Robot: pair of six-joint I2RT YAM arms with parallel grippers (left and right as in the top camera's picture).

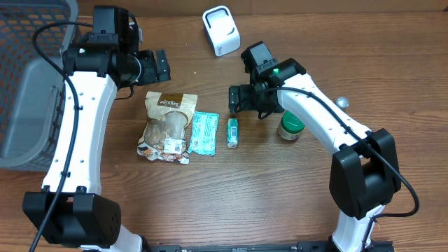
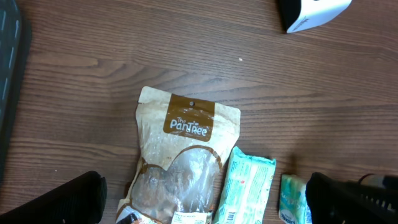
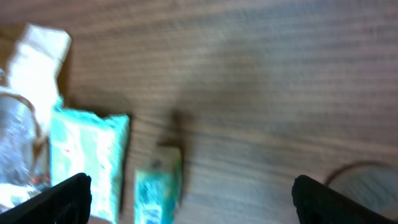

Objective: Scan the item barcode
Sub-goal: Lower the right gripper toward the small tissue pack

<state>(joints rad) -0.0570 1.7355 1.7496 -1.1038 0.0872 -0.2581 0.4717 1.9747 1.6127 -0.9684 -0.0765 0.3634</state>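
Observation:
Three packaged items lie in a row mid-table: a brown see-through snack pouch (image 1: 168,124) (image 2: 186,155), a flat teal packet (image 1: 204,133) (image 2: 247,183) (image 3: 84,155) and a small teal pack (image 1: 233,131) (image 2: 292,198) (image 3: 158,186). A barcode (image 2: 229,216) shows on the teal packet's near end. The white scanner (image 1: 220,30) (image 2: 311,12) stands at the back. My left gripper (image 1: 155,68) (image 2: 205,205) hovers open just behind the pouch, holding nothing. My right gripper (image 1: 241,100) (image 3: 193,202) hangs open above and behind the small pack, also with nothing in it.
A grey mesh basket (image 1: 28,91) (image 2: 9,93) fills the left edge. A green-lidded jar (image 1: 290,127) (image 3: 367,180) stands right of the small pack, under the right arm. A small silver ball (image 1: 341,101) lies further right.

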